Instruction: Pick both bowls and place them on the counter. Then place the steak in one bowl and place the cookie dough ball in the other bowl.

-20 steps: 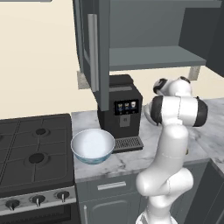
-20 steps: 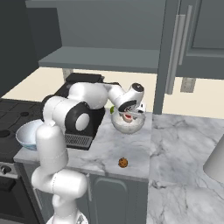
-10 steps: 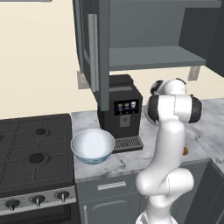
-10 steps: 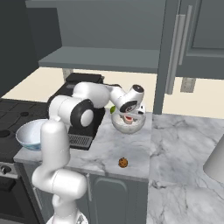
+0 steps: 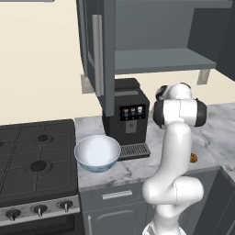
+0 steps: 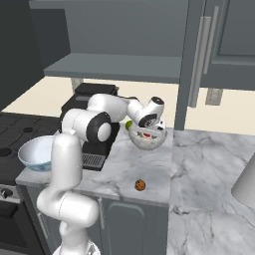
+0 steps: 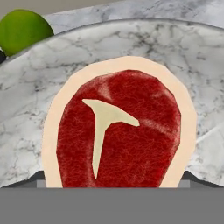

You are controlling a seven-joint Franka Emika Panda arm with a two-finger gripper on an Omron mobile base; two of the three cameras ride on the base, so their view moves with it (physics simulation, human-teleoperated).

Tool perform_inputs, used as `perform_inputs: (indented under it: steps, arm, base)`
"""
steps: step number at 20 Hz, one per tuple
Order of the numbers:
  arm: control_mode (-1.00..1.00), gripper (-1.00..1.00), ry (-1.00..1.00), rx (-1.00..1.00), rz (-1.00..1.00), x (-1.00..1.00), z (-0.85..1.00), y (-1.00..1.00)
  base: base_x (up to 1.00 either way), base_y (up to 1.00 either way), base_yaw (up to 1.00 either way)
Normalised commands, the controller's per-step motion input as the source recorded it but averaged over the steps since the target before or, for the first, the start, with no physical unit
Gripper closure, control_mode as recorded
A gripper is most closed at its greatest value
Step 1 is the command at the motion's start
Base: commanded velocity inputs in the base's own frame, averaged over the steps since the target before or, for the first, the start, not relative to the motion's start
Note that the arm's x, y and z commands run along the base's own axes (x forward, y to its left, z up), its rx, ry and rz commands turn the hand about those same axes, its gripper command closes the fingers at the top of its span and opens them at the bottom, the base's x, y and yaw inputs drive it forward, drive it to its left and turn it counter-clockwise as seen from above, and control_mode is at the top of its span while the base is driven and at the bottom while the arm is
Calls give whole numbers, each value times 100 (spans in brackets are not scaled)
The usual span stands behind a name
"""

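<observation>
The hand view looks straight down on the steak (image 7: 120, 131), red with a pale fat rim and a T-shaped bone mark, lying against the marbled inside of the grey bowl (image 7: 131, 48). Past the bowl's rim a green round thing (image 7: 22, 27) shows at the top left, and veined counter (image 7: 144, 8) runs beyond it. The finger tips are hidden behind the steak, so whether the claw is gripping it or has let go cannot be told.

The right base view shows the arm reaching forward with the gripper (image 6: 148, 130) at the grey bowl (image 6: 148, 140), which sits on the counter (image 6: 209, 164) near its back edge, just beside the coffee machine (image 6: 92, 124). A bit of red steak (image 6: 146, 134) shows inside the bowl. The green thing (image 6: 129, 125) is just behind the bowl on the machine's side. The cookie dough ball (image 6: 140, 185) lies near the front edge, well apart from both bowls. The white bowl (image 6: 37, 152) stands at the counter's end toward the stove (image 6: 10, 144).

In the left base view the white bowl (image 5: 97, 153) stands at the front corner next to the stove (image 5: 36, 160), in front of the coffee machine (image 5: 126, 117). The arm hides the grey bowl here; the dough ball (image 5: 193, 158) peeks out by the front edge. Dark wall cabinets and an open shelf (image 5: 156, 62) hang above.
</observation>
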Motion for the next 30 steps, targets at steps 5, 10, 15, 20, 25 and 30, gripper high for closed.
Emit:
perform_inputs:
  steps: [5,10,15,20,25,30]
  arm:
    - [-100,100,0,0,0,2,-1,0]
    - [-100,-100,0,-1,0,-6,6,0]
    - [-100,-100,0,0,0,-15,11,-1]
    - [-100,-100,0,0,0,-16,14,0]
    - [-100,-100,0,0,0,-15,18,0]
    - [-100,-100,-1,0,0,-31,28,0]
  base:
    - [0,0,0]
    - [0,0,0]
    - [0,0,0]
    - [0,0,0]
    - [0,0,0]
    - [0,0,0]
